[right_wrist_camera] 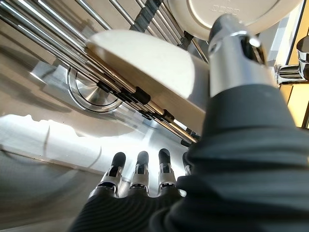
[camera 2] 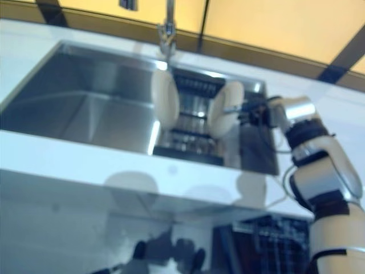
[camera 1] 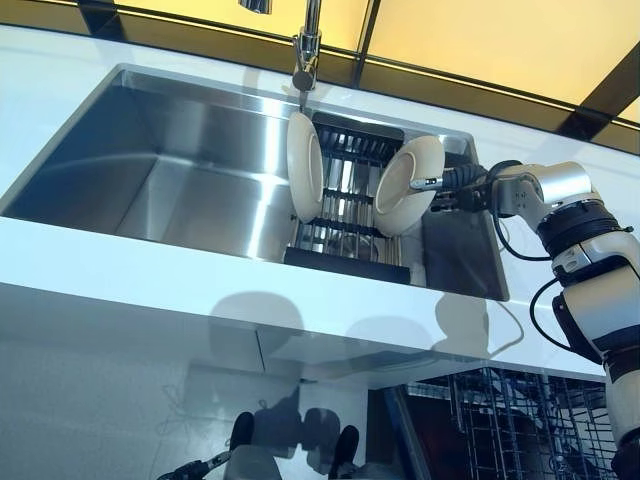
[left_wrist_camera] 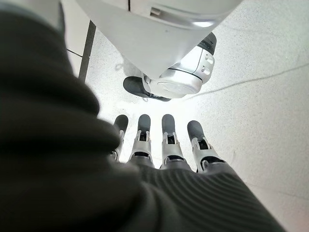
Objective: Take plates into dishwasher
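Note:
Two cream plates stand on edge in a dark dish rack point(camera 1: 345, 228) inside the steel sink point(camera 1: 170, 170): the left plate point(camera 1: 304, 165) and the right plate point(camera 1: 405, 190). My right hand point(camera 1: 455, 188) reaches in from the right to the right plate. Its thumb point(right_wrist_camera: 231, 46) lies over the rim of that plate point(right_wrist_camera: 145, 65), and its fingers point(right_wrist_camera: 140, 171) stay straight on the other side, apart from it. The left plate's base point(right_wrist_camera: 231, 9) shows beyond. My left hand point(left_wrist_camera: 164, 145) hangs low over the floor, fingers straight and holding nothing.
A faucet point(camera 1: 306, 45) rises at the sink's far edge, just above the left plate. The white counter point(camera 1: 150, 270) runs along the sink's near side. Below it at the lower right, a wire dishwasher rack point(camera 1: 520, 420) shows.

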Robot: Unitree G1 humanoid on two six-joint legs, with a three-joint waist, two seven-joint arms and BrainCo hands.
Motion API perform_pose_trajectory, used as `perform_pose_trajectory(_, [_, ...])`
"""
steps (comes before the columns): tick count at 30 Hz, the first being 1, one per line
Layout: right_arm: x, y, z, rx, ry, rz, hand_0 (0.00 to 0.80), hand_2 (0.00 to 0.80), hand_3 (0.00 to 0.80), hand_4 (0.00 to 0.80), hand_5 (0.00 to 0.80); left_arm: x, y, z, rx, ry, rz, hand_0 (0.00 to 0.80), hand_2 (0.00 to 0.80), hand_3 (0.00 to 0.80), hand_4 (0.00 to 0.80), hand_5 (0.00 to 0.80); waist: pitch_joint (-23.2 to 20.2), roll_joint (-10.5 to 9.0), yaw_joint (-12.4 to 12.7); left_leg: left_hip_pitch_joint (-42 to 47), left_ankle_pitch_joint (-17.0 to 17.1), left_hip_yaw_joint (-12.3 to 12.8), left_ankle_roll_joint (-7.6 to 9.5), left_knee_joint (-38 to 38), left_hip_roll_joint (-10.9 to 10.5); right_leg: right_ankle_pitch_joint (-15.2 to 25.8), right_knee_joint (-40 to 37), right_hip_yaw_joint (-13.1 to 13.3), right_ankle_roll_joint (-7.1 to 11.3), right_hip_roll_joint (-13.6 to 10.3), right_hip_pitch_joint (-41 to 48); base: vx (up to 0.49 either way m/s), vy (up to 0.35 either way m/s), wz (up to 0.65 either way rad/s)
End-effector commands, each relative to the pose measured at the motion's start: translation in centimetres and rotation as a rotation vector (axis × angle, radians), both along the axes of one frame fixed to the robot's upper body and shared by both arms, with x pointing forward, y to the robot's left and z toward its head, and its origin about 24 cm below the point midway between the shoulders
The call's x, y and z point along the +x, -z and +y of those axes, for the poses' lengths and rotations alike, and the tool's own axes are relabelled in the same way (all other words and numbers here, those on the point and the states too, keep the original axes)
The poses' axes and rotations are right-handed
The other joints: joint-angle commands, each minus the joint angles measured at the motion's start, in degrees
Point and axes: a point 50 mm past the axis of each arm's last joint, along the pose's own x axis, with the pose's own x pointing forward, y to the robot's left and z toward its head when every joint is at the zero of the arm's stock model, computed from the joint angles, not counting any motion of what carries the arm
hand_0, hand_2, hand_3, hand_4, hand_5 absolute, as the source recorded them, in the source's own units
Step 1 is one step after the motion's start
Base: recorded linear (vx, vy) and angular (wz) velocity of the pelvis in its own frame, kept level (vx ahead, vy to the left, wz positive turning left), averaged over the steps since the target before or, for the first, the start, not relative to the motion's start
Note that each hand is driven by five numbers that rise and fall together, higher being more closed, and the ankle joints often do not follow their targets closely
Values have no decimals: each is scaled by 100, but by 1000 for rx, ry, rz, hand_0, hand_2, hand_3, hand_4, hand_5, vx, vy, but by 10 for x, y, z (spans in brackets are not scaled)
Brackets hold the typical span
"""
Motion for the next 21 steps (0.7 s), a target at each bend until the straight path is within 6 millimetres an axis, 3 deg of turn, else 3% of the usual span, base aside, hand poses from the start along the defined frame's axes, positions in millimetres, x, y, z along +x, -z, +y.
perform_pose_trajectory(1, [5, -29, 9, 6, -15, -135, 0, 0, 0, 0, 0, 11, -3, 4, 22, 17, -14, 0, 0, 0, 0, 0, 116, -254, 80, -297, 198, -62, 171, -84, -146, -14, -7, 15, 387, -399, 157, 0, 0, 0])
perform_pose_trajectory(6, [6, -31, 9, 20, 0, -153, 0, 0, 0, 0, 0, 7, -2, 3, 20, 8, -6, 0, 0, 0, 0, 0, 107, -268, 109, -275, 186, -87, 173, -84, -154, -17, -7, -7, 392, -400, 188, 15, 15, 4])
perform_pose_trajectory(7, [6, -30, 10, 18, 3, -156, 94, 94, 94, 94, 94, 7, -2, 2, 18, 5, -6, 0, 0, 0, 0, 0, 108, -265, 115, -279, 184, -93, 176, -84, -158, -19, -7, -7, 392, -399, 188, 7, 27, 7])
perform_pose_trajectory(9, [7, -29, 10, 8, 18, -161, 380, 380, 380, 380, 380, 7, -1, 1, 15, 1, -7, 0, 0, 0, 0, 0, 109, -266, 122, -289, 185, -93, 176, -84, -157, -18, -7, -8, 391, -404, 182, -4, 22, 6])
perform_pose_trajectory(10, [7, -29, 10, 7, 21, -162, 417, 417, 417, 417, 417, 7, -1, 1, 15, 1, -8, 0, 0, 0, 0, 0, 111, -265, 123, -289, 185, -94, 176, -84, -158, -17, -7, -8, 391, -404, 182, -5, 12, 3])
perform_pose_trajectory(11, [7, -29, 9, -2, 37, -163, 577, 577, 577, 577, 577, 7, -1, 0, 15, -1, -8, 0, 0, 0, 0, 0, 116, -264, 128, -290, 186, -102, 176, -84, -157, -12, -7, -12, 391, -406, 180, 0, 0, 0])
perform_pose_trajectory(12, [7, -28, 7, -14, 49, -167, 800, 800, 800, 800, 800, 7, -1, -1, 14, -1, -10, 0, 0, 0, 0, 0, 122, -259, 136, -296, 186, -110, 178, -84, -159, -10, -7, -15, 393, -407, 176, 0, 0, 0])
perform_pose_trajectory(21, [10, -46, -2, -118, 106, -249, 800, 800, 800, 800, 800, 3, -1, 2, 32, 12, -3, 0, 0, 0, 0, 0, 106, -252, 211, -285, 183, -138, 181, -84, -176, 9, -7, -70, 423, -438, 193, -3, -1, 4])
